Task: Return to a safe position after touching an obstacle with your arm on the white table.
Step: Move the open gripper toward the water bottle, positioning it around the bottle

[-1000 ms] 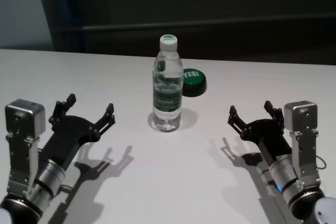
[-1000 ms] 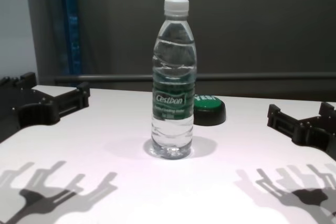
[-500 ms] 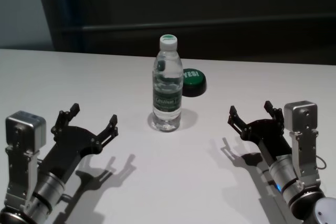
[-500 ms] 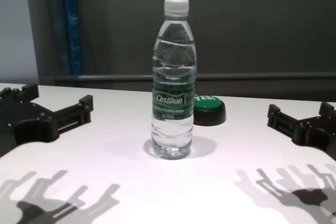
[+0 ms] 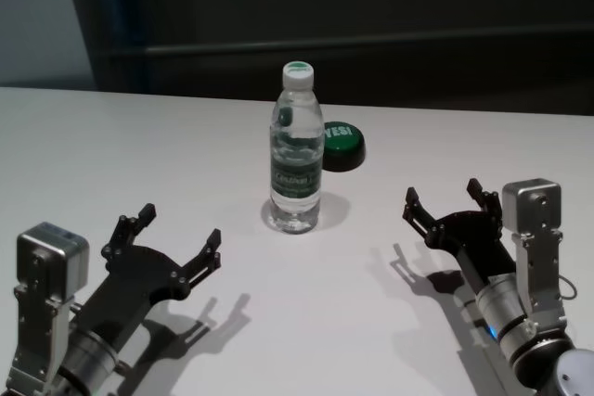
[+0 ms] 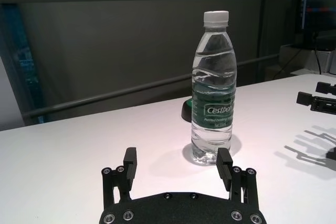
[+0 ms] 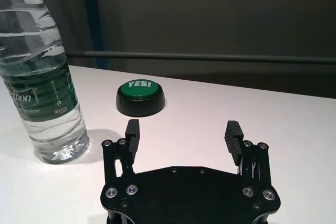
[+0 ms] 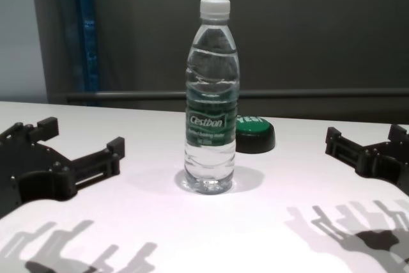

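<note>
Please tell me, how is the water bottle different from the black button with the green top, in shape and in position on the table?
The water bottle is tall, clear and upright, with a white cap; the button is low, round and black, with a green top reading "YES!". The bottle stands nearer the robot; the button lies behind it, toward the robot's right. Both rest on the white table, untouched by either gripper.

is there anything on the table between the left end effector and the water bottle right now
Nothing visible. The left end effector hovers open, near-left of the water bottle, and only bare white table lies between them. The black puck with the green top sits behind the bottle, on its right. The right end effector is open at the right.
</note>
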